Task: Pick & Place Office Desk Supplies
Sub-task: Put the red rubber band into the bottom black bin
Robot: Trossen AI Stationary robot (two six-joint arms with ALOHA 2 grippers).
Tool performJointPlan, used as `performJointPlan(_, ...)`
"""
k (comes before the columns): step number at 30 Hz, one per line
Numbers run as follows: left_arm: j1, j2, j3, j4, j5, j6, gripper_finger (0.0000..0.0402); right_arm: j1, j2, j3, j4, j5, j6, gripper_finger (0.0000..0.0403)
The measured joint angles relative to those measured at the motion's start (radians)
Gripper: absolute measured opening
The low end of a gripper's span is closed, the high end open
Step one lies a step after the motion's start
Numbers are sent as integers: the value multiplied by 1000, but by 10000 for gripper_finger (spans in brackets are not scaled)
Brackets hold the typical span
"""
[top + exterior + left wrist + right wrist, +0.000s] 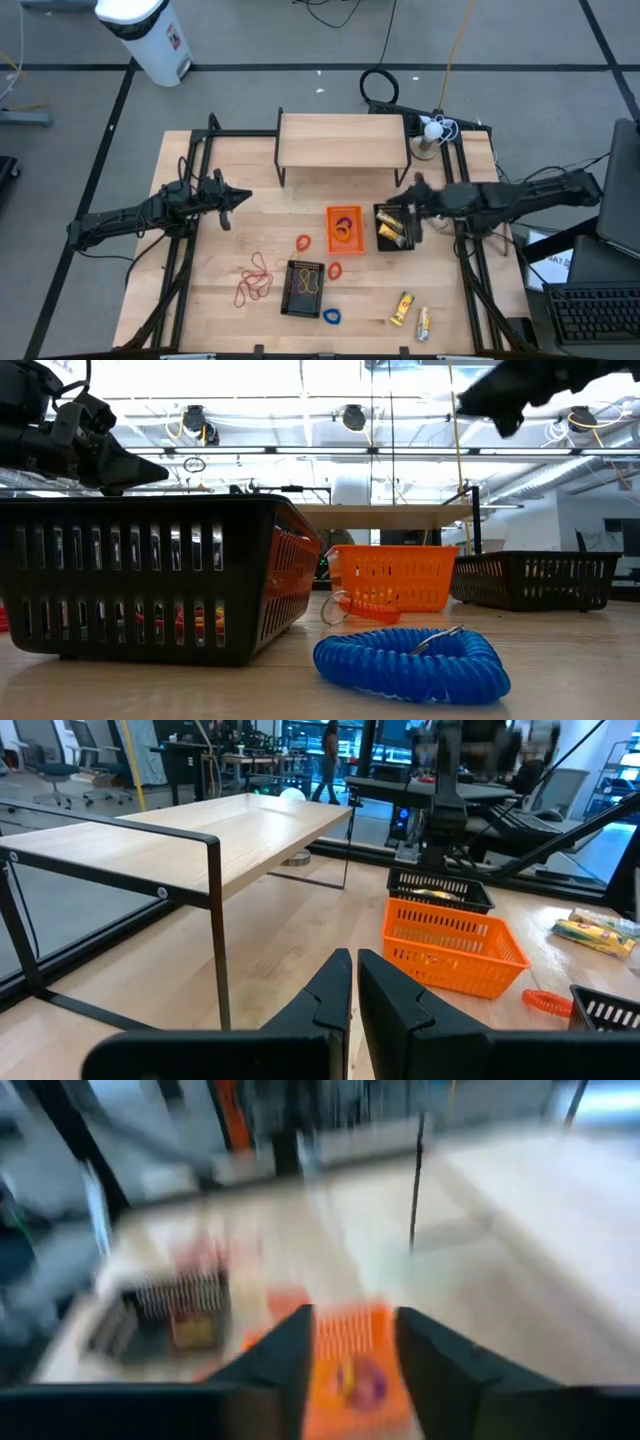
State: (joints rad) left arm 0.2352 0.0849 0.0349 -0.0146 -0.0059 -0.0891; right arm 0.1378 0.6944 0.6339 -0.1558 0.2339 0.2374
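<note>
Right gripper [412, 222] hovers over the black basket [395, 228], fingers apart, empty; left gripper [238, 198] waits closed. Yellow packets [412, 315] near right: light, slick; pinch mid-length.

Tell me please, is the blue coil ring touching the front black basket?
Apart: the low view shows bare table between the blue coil ring and the front black basket.

- High view: overhead, straight down on the whole table [230, 240].
- Low view: table height, level, close in front of the blue coil [410, 665].
- Wrist views: forward past each arm's fingers; both show the orange basket [455, 945].
</note>
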Motion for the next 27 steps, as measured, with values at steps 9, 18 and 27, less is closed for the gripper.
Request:
performJointPlan(9,0,0,0,-3,0,11,21,-84,-275,-199,329,-168,-89,9)
performJointPlan(18,0,0,0,-6,0,24,21,-224,-445,-381,372,-236,-46,1)
performJointPlan(27,0,0,0,4,-26,61,21,-252,-567,-498,448,-253,-129,1)
